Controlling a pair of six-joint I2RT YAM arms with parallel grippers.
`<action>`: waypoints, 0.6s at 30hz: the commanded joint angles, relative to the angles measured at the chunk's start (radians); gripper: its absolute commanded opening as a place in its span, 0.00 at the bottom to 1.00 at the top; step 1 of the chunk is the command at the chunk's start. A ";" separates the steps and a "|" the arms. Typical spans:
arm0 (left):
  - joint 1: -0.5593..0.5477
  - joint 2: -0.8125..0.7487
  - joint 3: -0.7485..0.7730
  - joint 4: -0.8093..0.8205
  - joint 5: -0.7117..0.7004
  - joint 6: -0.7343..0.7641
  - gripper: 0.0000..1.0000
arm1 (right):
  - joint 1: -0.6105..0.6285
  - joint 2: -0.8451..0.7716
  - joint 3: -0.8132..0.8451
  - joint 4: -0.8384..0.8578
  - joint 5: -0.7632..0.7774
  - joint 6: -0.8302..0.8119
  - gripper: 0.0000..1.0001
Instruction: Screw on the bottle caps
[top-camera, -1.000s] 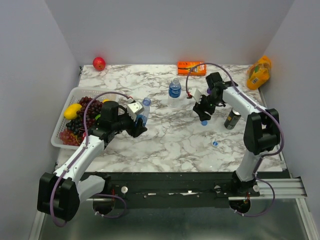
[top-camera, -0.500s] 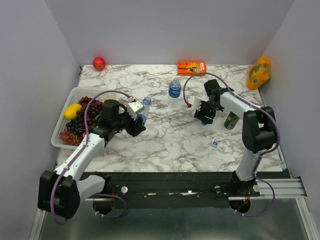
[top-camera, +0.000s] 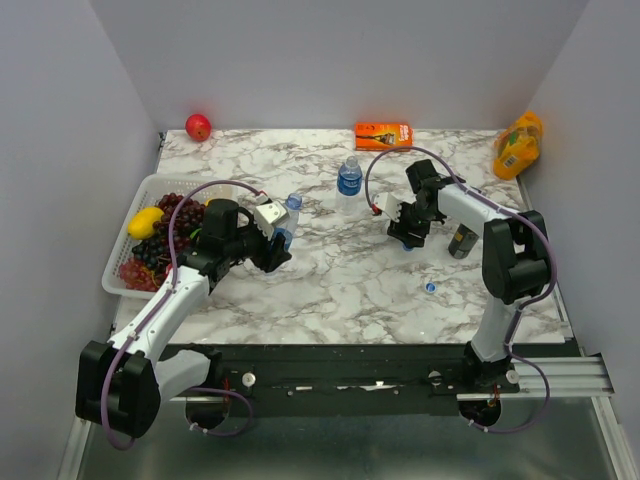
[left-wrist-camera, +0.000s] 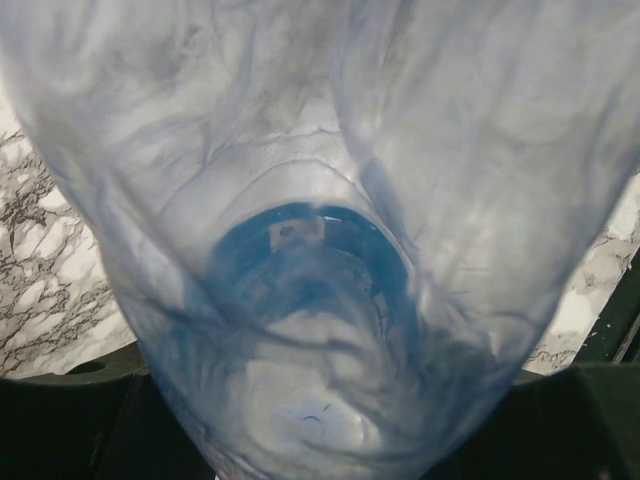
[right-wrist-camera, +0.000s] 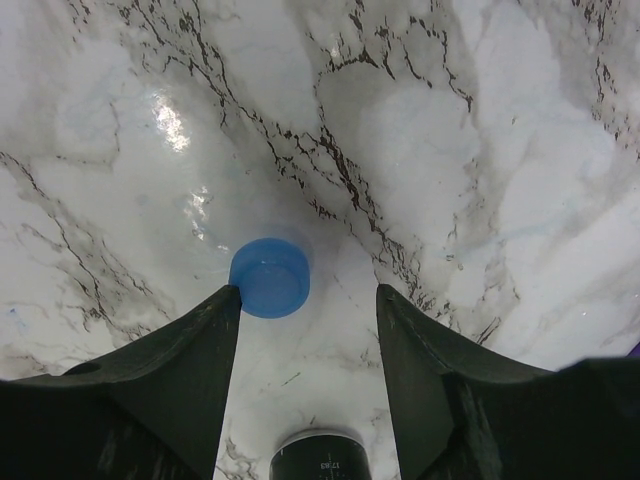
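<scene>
The right arm has drawn its elbow in and its tool (right-wrist-camera: 308, 292) has come down toward the near edge. It now stands over the cap (right-wrist-camera: 270, 277) that lay just in front of it a second ago. The left arm has hardly shifted.

Bare tabletop (top-camera: 340, 270) runs between the two tools and on to the near edge. The can (top-camera: 463, 240) stands just right of the right wrist. The other cap (top-camera: 430, 287) lies near that tool, on the side toward the near edge. The other bottle (top-camera: 349, 177) stands upright farther back and to the left, apart from both tools. The basket (top-camera: 120, 245) of fruit sits at the left edge, close beside the left forearm. Walls close the tabletop on the left, back and right.

The right arm reaches in from the right, forearm angled toward the middle and wrist turned down at the marble. Its tool is open, with the fingers straddling the cap, which lies on the tabletop. In the wrist view the cap touches the finger on the left, and a clear gap separates it from the other finger.

The left arm stretches forward and to the right from its base. Its tool (top-camera: 277, 247) grips the bottle (top-camera: 289, 214), which is tilted with its neck pointing away from the arm. The bottle's clear body fills the left wrist view.
</scene>
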 joint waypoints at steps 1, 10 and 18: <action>-0.004 -0.014 0.006 -0.009 -0.020 0.006 0.00 | 0.002 -0.016 -0.017 -0.015 -0.033 0.003 0.64; -0.004 -0.011 -0.002 -0.001 -0.025 -0.003 0.00 | 0.005 -0.031 -0.056 0.014 -0.044 -0.005 0.66; -0.002 -0.011 -0.008 0.000 -0.034 0.000 0.00 | 0.004 -0.068 -0.092 0.060 -0.053 -0.011 0.65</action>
